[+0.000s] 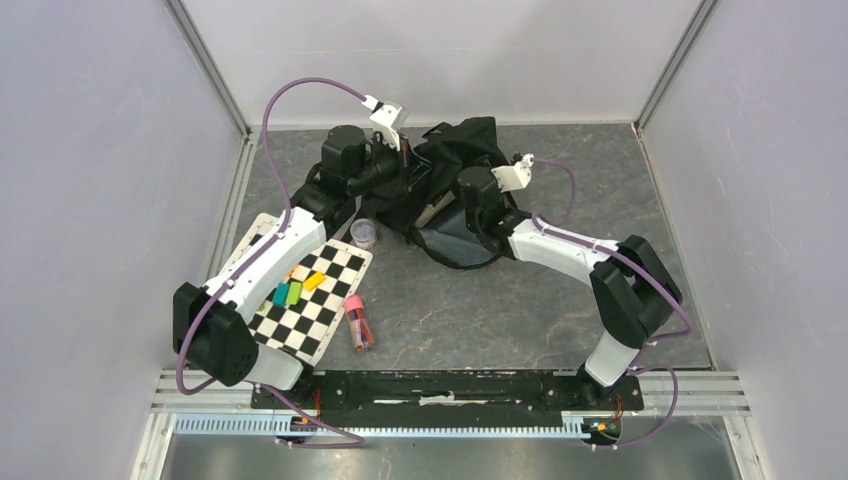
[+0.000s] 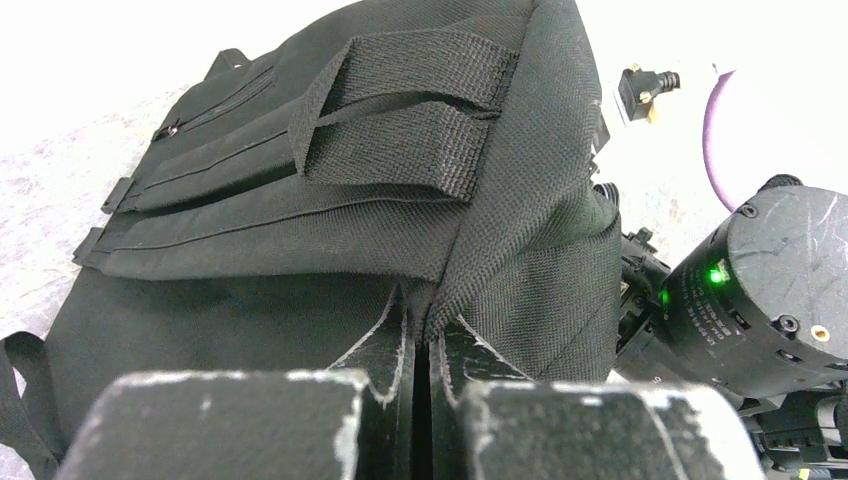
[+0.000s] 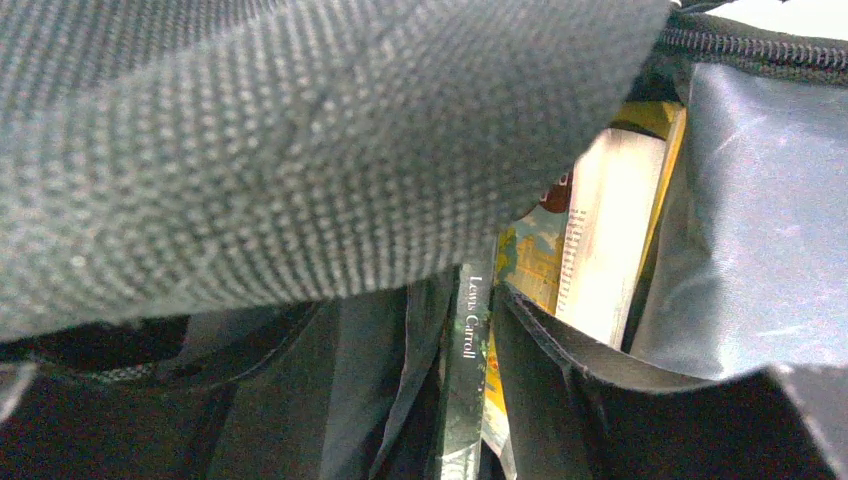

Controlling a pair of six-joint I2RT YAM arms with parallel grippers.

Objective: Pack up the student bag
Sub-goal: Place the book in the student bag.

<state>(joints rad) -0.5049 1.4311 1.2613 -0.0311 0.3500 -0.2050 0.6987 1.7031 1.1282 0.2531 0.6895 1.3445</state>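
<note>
1. The student bag (image 1: 462,150) lies black and slumped at the far middle of the desk (image 1: 560,300), its open mouth turned toward the arms.
2. The left end effector (image 2: 420,330) is pinched tight on a fold of the bag's fabric, just below a webbing handle (image 2: 400,110).
3. The right end effector (image 1: 462,208) is pushed into the bag's mouth; it stands part open.
4. Inside, beside the grey lining (image 3: 740,220), a dark book (image 3: 468,390) shows "Lewis Carroll" on its spine.
5. At the near left lies a checkered board (image 1: 320,300) carrying coloured blocks (image 1: 293,290), with a small clear cup (image 1: 364,233) just beyond it.
</note>
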